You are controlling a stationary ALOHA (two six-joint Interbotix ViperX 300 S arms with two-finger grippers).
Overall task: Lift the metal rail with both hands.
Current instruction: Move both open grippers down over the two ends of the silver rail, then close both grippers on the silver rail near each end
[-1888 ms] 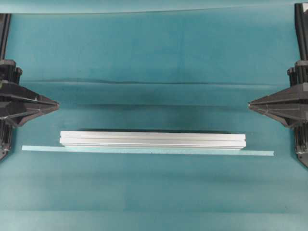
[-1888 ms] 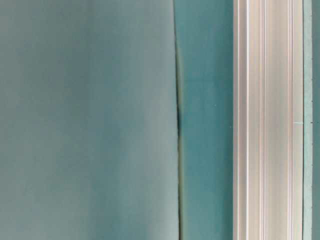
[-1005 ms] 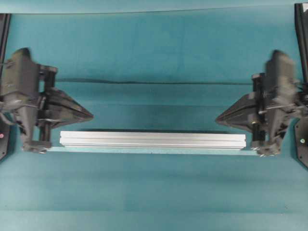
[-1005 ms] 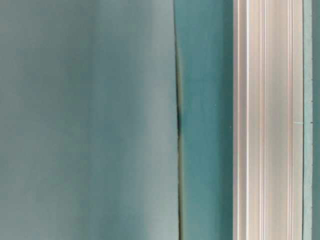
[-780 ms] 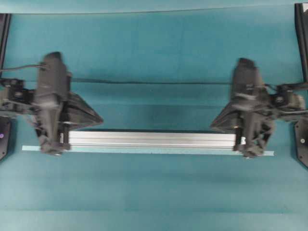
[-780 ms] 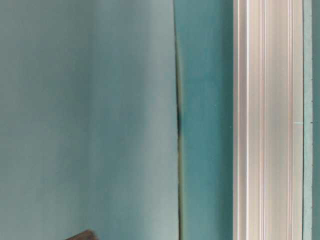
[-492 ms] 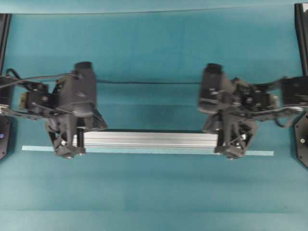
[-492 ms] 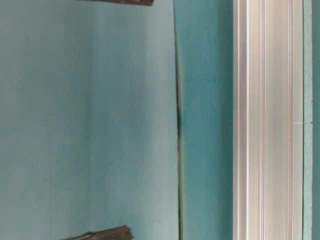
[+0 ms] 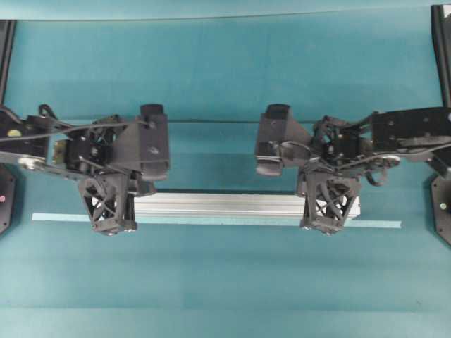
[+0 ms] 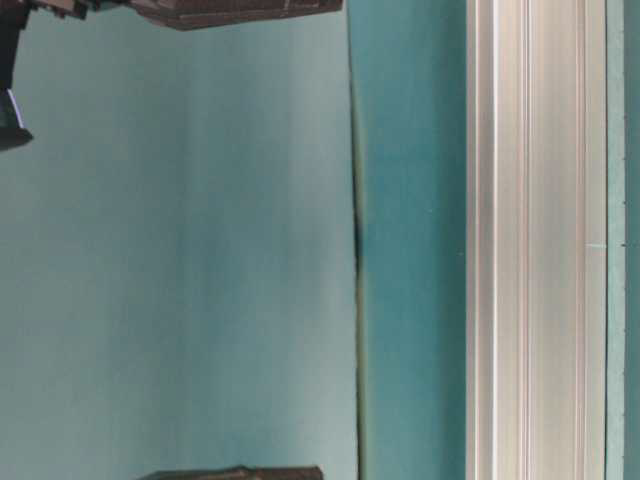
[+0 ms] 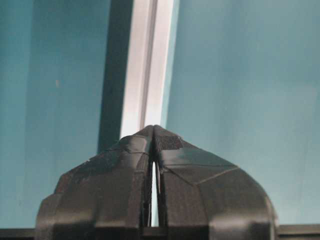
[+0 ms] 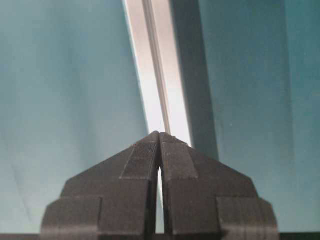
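the metal rail (image 9: 222,205) lies flat on the teal tabletop (image 9: 225,282), just behind a thin pale tape strip (image 9: 63,217). the left end effector (image 9: 109,211) sits over its left end, the right end effector (image 9: 325,211) over its right; both clenched, grasping nothing.

- We see a silver-grey metal rail (image 9: 222,204) with lengthwise grooves.
- We see black grippers, left (image 9: 107,211) and right (image 9: 328,210), lattice-patterned.
- We see a pale-teal tape strip (image 9: 63,217) on teal cloth (image 9: 225,282).
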